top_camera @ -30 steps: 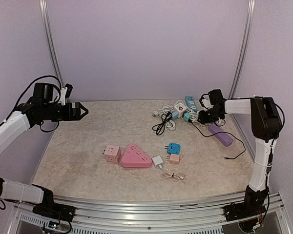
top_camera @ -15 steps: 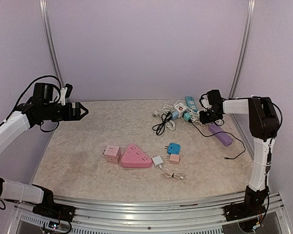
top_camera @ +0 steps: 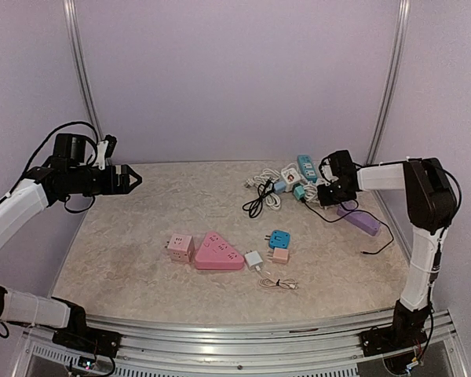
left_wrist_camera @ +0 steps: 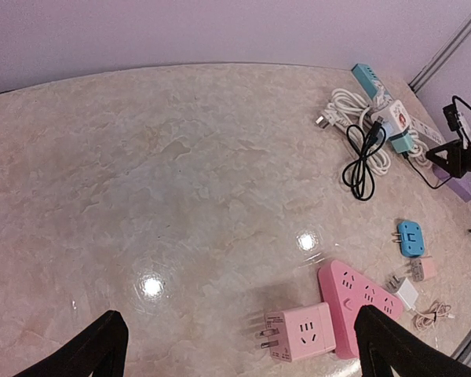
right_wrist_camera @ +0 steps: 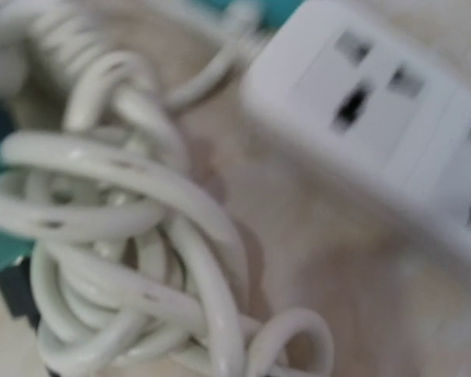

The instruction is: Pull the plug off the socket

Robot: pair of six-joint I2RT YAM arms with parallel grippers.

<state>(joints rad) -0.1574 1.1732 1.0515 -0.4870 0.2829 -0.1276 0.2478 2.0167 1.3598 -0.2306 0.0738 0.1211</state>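
At the left, the left gripper is held above the table, well apart from every socket. Its fingers are seen spread wide in its wrist view, with nothing between them. No part in the pull is judged to be taken by this arm.

In the middle, a pink cube socket, a pink triangular strip and a blue adapter are left lying untouched.

At the far right, the teal plug is seen pressed against the white cube socket, beside a coiled white cord. It is judged to be seated in the socket, so the pull is not yet done. The right gripper is brought low, just beside this cluster. Its jaws are nearly closed, most likely on something, but on what cannot be told, since its own view is blurred and filled by cord and strip. A firm hold on the plug and the pull itself are judged to be left.
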